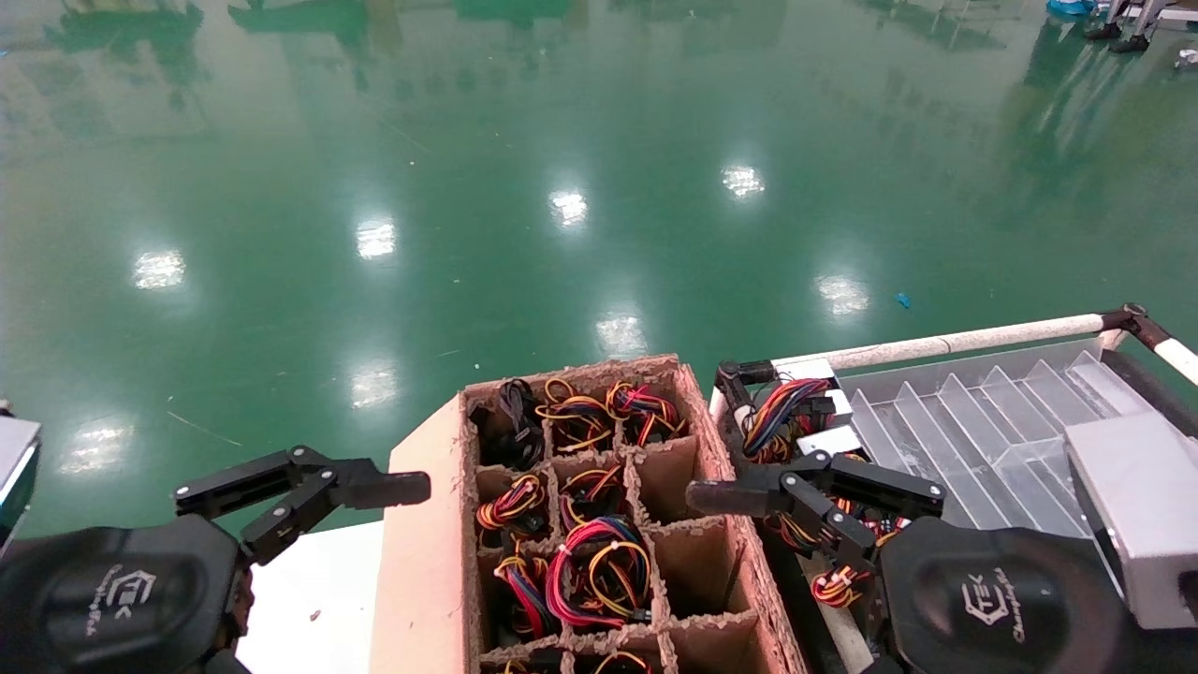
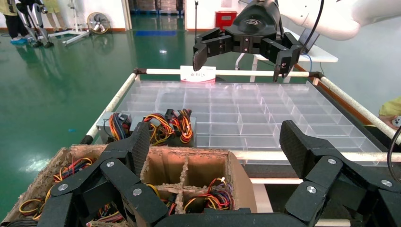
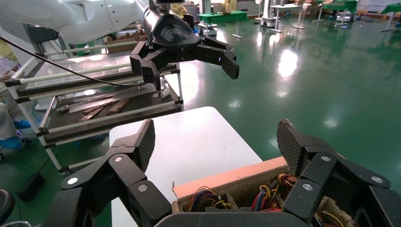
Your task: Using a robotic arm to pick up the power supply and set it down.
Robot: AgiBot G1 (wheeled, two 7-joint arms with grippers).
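Right black two-finger pincer (image 1: 739, 494) empty with fingers spread, hovering between the brown divided cardboard box (image 1: 599, 524) of wire bundles and the silver-grey metal power supply (image 1: 803, 412) just beyond it, left black pincer (image 1: 309, 487) likewise spread, over the white bench (image 1: 318, 599).

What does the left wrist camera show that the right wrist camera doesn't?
Only the left wrist view shows the clear divided tray, a power supply with looped wires at its corner, and the open right gripper above the tray. Only the right wrist view shows the white table and the open left gripper. Both show the cardboard box of wire bundles.
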